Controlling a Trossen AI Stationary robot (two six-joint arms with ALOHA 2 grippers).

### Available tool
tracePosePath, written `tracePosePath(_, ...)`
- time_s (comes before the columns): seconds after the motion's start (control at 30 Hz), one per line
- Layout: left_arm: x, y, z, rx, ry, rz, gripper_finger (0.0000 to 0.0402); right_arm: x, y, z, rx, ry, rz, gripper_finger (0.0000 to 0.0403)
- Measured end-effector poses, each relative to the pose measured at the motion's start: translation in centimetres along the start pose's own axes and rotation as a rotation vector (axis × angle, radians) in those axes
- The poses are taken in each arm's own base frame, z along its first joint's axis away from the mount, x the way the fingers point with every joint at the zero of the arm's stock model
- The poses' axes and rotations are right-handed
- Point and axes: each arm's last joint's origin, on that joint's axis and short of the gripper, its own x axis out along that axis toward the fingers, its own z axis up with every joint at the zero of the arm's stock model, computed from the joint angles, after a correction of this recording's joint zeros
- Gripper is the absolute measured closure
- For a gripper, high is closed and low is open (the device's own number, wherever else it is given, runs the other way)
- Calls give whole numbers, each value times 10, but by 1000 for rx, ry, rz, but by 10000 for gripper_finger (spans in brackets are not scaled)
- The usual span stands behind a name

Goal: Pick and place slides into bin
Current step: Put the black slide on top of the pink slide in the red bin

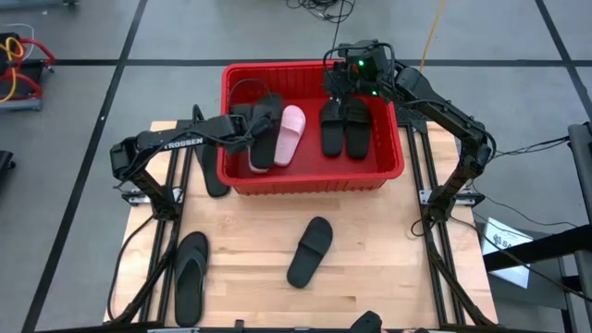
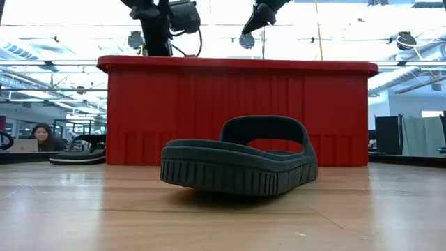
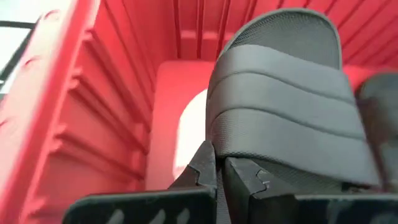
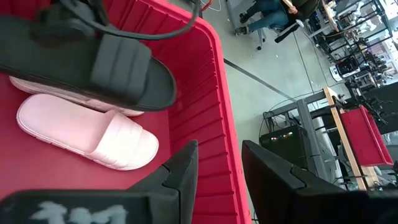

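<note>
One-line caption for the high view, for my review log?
Left gripper lowers a black slide into the red bin; right gripper hovers open; three sandals wait outside.

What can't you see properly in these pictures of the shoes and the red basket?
- Low view: the bin's solid front wall hides every slide inside it.
- High view: the black slide held by the left gripper covers most of a pale one beneath.
- High view: the left arm crosses the black slide lying beside the bin.
- Right wrist view: the right gripper's own fingers block the bin floor below.
</note>
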Motion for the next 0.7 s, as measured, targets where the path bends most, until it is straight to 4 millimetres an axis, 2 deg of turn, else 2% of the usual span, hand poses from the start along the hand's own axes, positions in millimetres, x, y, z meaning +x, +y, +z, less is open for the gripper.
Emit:
tracePosePath(0.13, 8, -9, 1, -27, -28, -37, 400, 0, 0, 0, 0, 0, 0, 289)
tracePosePath(0.4, 36, -21, -18, 70, 1, 17, 400, 0, 0, 0, 0, 0, 1, 289)
tracePosePath(0.7, 22, -6, -13, 102, 35, 69, 401, 0, 0, 0, 0, -1, 0, 289)
